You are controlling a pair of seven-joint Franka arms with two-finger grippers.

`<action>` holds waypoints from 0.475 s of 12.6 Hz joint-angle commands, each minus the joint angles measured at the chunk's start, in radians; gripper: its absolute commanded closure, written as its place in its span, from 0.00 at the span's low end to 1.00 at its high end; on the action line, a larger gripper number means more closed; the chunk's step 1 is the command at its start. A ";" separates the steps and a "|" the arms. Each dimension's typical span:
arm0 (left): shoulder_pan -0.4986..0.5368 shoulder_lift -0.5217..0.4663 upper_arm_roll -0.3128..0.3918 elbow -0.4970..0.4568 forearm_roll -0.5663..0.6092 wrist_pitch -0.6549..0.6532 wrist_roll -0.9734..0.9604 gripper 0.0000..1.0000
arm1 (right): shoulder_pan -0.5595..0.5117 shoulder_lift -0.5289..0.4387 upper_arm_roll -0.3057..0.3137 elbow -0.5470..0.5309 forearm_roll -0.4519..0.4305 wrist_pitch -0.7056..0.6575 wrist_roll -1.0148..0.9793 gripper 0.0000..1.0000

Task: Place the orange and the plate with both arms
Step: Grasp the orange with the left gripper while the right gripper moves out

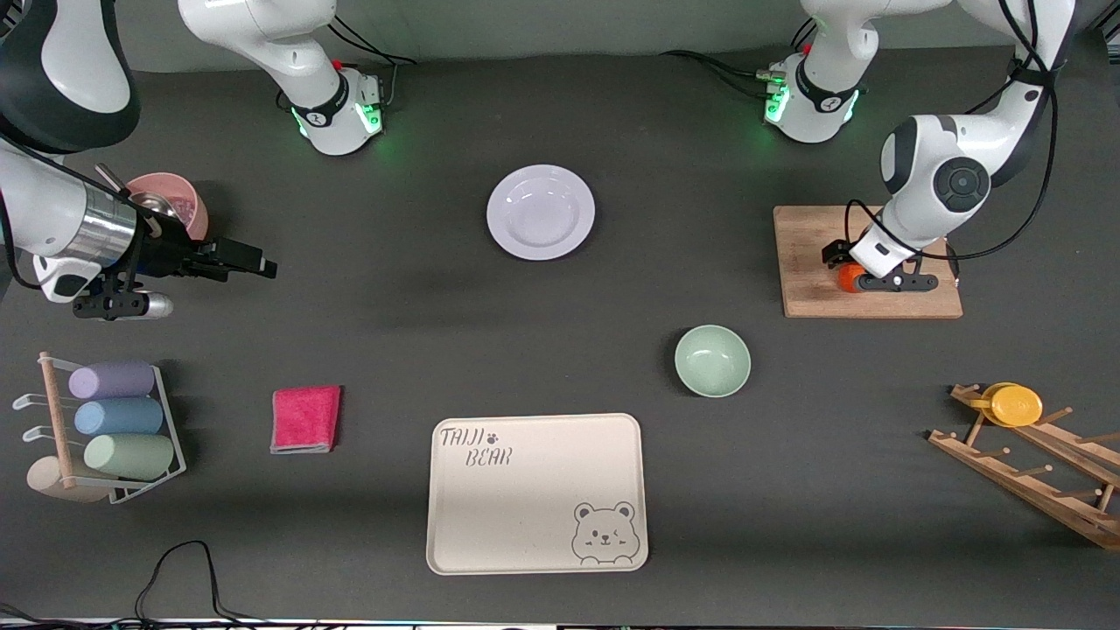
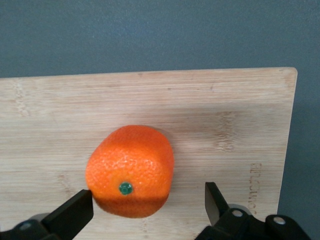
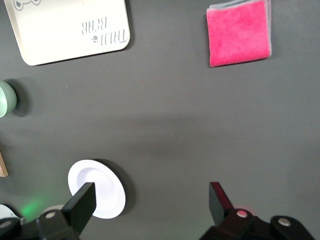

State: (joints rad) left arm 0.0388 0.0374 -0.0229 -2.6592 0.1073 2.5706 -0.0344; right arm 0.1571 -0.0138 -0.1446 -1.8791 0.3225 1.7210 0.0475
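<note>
Orange [image 2: 131, 170] stem end up, between open left gripper [image 2: 150, 212] fingers

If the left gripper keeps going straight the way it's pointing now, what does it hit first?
Most likely the orange: the left gripper is open over the wooden cutting board, with one finger on each side of the fruit. Past the orange, the board comes next.

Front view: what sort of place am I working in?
Likely a lab tabletop staged as a kitchen: two Franka arms bolted to a dark table, with a plate, cutting board and cup rack.
</note>
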 commanded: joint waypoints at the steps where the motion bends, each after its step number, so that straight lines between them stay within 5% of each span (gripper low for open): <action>1: 0.009 0.024 0.003 -0.001 0.020 0.039 0.043 0.00 | 0.007 -0.026 -0.016 -0.069 0.058 0.006 0.037 0.00; 6: 0.010 0.050 0.029 0.007 0.022 0.062 0.107 0.00 | 0.113 -0.032 -0.013 -0.178 0.109 0.116 0.184 0.00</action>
State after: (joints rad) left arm 0.0428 0.0709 0.0022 -2.6593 0.1124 2.6157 0.0508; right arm 0.2222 -0.0147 -0.1502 -1.9988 0.4043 1.7807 0.1508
